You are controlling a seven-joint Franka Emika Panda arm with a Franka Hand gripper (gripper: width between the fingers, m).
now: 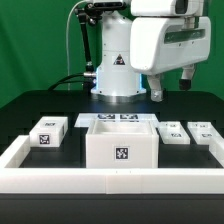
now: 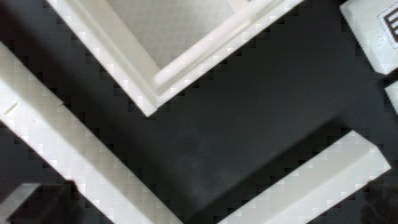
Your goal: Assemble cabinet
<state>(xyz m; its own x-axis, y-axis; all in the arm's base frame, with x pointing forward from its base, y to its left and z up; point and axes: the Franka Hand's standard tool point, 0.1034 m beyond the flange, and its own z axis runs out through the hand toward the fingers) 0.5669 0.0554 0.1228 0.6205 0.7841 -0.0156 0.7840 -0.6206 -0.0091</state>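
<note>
Cabinet [image 1: 120,147] is sitting at the centre of the black tabletop [image 1: 30,105], open side up and tag facing front, just in front of the marker board [image 1: 120,118]. It is probably placed that way so parts can go in. Small tagged blocks are lying apart on either side, one at the exterior view's left [image 1: 47,133] and two at its right [image 1: 175,133], within easy reach. The hand [image 1: 171,88] is hovering high at the right with fingers apart, holding nothing. Low white rail [image 1: 110,182] is fencing the front.
</note>
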